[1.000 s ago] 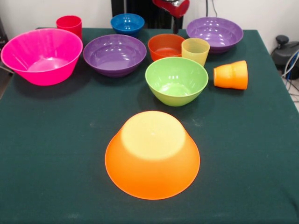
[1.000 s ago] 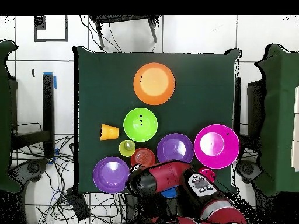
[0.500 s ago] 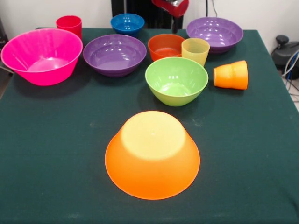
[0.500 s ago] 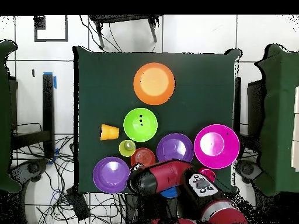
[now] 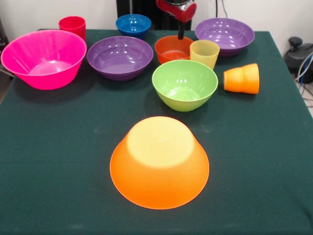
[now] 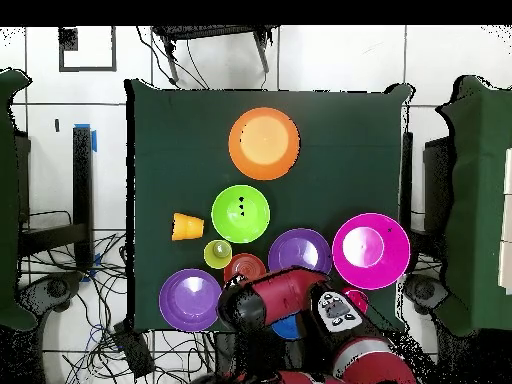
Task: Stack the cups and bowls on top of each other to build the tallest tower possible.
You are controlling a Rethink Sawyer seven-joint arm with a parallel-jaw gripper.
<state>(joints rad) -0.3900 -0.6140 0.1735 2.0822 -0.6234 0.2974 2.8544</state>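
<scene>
Nothing stacked so far, everything spread out singly on the dark green bench (image 5: 58, 161). Big orange bowl (image 5: 159, 161) flipped upside down, alone at the front of the front view, well apart from the rest. Green bowl (image 5: 185, 84) upright behind it, roughly mid-bench. Orange cup (image 5: 242, 78) tipped on its side just right of the green bowl, not touching it. Pale yellow cup (image 5: 204, 53) upright right behind the green bowl, snug against the small orange-red bowl (image 5: 172, 48) on its left. Purple bowl (image 5: 120, 57) further left, then the big pink bowl (image 5: 44, 58) at the left edge, both upright. Back row: red cup (image 5: 72, 24) behind the pink bowl, small blue bowl (image 5: 133, 24) near the middle, second purple bowl (image 5: 225, 34) over on the right.

Red and black arm (image 6: 300, 310) hanging over the back of the bench, gripper (image 5: 181, 33) poking down just above the far rim of the orange-red bowl. Only one thin dark tip visible, so can't tell whether spread or closed. Holding nothing, as far as visible.
</scene>
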